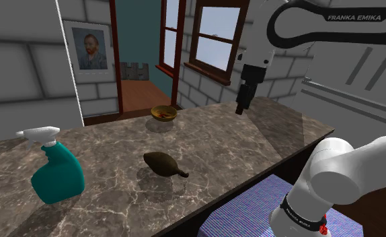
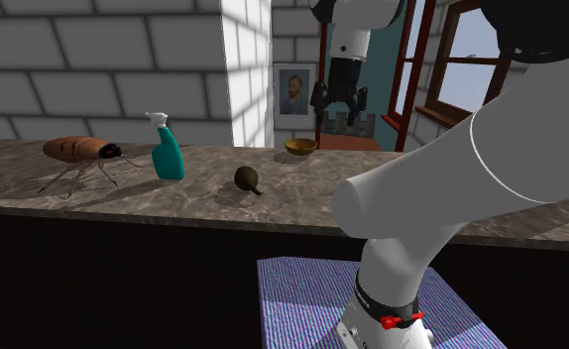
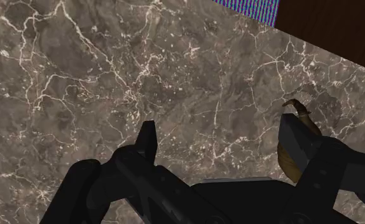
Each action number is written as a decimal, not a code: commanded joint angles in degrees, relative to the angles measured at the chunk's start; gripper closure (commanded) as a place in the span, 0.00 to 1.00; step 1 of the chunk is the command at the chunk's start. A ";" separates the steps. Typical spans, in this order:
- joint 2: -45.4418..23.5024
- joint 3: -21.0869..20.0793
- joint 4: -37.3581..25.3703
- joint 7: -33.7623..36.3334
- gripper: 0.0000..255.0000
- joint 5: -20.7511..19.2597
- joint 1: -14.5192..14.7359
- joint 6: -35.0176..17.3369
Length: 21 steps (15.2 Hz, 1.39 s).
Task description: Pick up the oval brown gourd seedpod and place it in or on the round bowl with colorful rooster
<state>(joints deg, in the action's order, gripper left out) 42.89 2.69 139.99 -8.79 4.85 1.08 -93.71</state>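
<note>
Gripper point(image 1: 242, 108) point(image 2: 338, 111) point(image 3: 220, 131): all-black, two fingers, pointing down, raised clear of the marble countertop point(image 1: 239, 145) point(image 2: 173, 193) point(image 3: 111, 76). Fingers stand apart with bare marble between them; nothing is held.

Gourd seedpod point(image 1: 162, 163) point(image 2: 247, 178) point(image 3: 287, 164): oval, dark brown, with a short curved stem. It lies on its side on the countertop, lower than the hand and well apart from it. In the shoulder view it sits down and to the left of the hand. In the wrist view it lies outside the gap, partly hidden behind one finger, with the stem curling out past the fingertip. No contact with the fingers.

Bowl point(image 1: 164, 113) point(image 2: 300, 147): round, yellowish brown, with red marks inside. It stands upright on the countertop, below the hand's level and to its left in both exterior views. It is farther from the stand than the seedpod is.

Spray bottle point(image 1: 57, 174) point(image 2: 167, 154): teal body, white trigger head, standing on the countertop. It is beyond the seedpod from the hand, far off.

Insect figure point(image 2: 79, 149): orange-brown, thin dark legs, on the countertop past the spray bottle, farthest from the hand.

Portrait point(image 1: 92, 50) point(image 2: 293, 94): framed, on the grey block wall behind the counter.

Striped cloth point(image 1: 252, 209) point(image 2: 302, 297) point(image 3: 248, 7): blue and violet, covering the stand under the arm, below the counter's edge.
</note>
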 commanded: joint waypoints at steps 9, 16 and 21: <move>-9.87 -2.49 3.43 -1.32 0.00 7.37 5.16 -13.53; -21.16 -4.75 2.60 -4.06 0.00 14.46 10.16 -24.48; -30.07 -6.49 -0.19 -6.86 0.00 19.80 13.57 -31.04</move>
<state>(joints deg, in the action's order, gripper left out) 14.19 -3.33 140.18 -15.25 23.45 13.88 -123.55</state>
